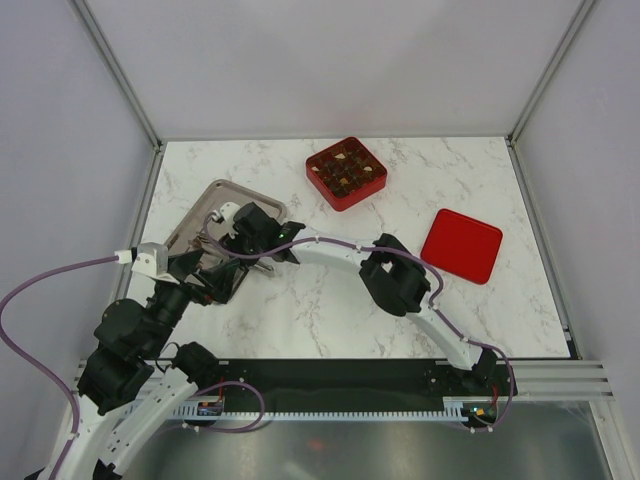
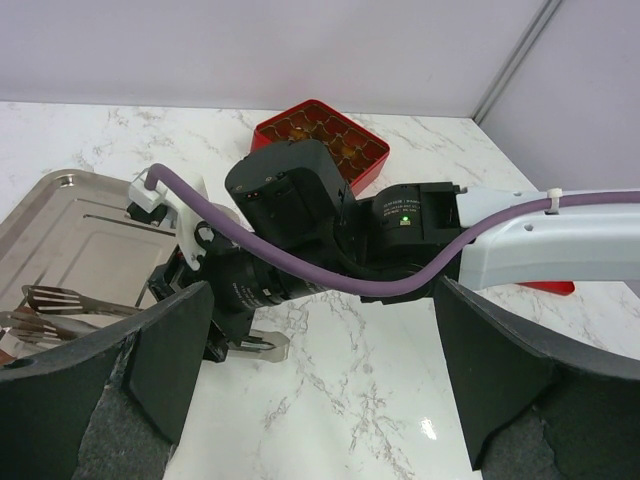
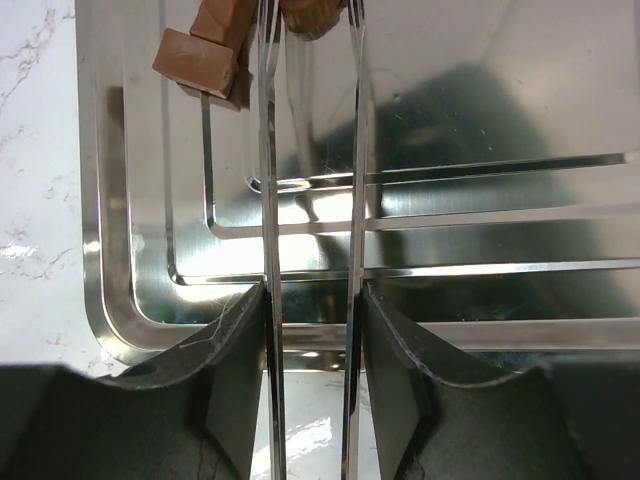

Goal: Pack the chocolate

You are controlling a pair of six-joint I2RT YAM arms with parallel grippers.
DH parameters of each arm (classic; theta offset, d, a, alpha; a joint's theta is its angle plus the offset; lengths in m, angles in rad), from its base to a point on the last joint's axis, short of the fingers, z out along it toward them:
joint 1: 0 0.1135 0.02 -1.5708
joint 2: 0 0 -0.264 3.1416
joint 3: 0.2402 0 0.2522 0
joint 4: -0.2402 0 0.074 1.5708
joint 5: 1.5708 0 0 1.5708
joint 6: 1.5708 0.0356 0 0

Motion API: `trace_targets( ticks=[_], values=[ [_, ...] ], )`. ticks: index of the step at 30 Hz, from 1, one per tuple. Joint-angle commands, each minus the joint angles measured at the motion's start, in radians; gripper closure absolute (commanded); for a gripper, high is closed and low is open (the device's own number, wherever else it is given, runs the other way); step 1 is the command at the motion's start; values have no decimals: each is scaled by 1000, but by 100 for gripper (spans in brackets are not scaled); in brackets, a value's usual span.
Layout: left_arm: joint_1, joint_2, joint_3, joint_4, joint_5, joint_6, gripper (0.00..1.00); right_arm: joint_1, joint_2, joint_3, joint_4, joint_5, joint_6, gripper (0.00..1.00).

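My right gripper (image 3: 312,295) is shut on the two arms of steel tongs (image 3: 268,200), which reach out over a steel tray (image 3: 480,150). The tongs' tips straddle a brown piece of chocolate (image 3: 312,12) at the top edge of the right wrist view. More brown chocolate (image 3: 195,60) lies just left of them on the tray. A red gridded box (image 1: 346,172) at the back holds several chocolate pieces. My left gripper (image 2: 320,335) stands open over bare table beside the right gripper (image 1: 240,248), with nothing between its fingers (image 2: 160,360).
The tray (image 1: 215,205) sits at the left of the marble table. A red lid (image 1: 461,245) lies flat at the right. My right arm (image 1: 395,275) stretches across the table's middle. The tongs' handle end (image 2: 255,345) sticks out to the right over bare table.
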Motion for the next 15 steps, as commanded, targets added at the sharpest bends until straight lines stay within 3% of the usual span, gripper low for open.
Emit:
trace_targets(
  ticks=[1,15],
  values=[
    [2,-5,-7,40,-2,37,0,9,-37,16,50,69,5,53],
    [2,0,-7,40,-5,39,0,-11,-164,-99,63,120,42,59]
  ],
)
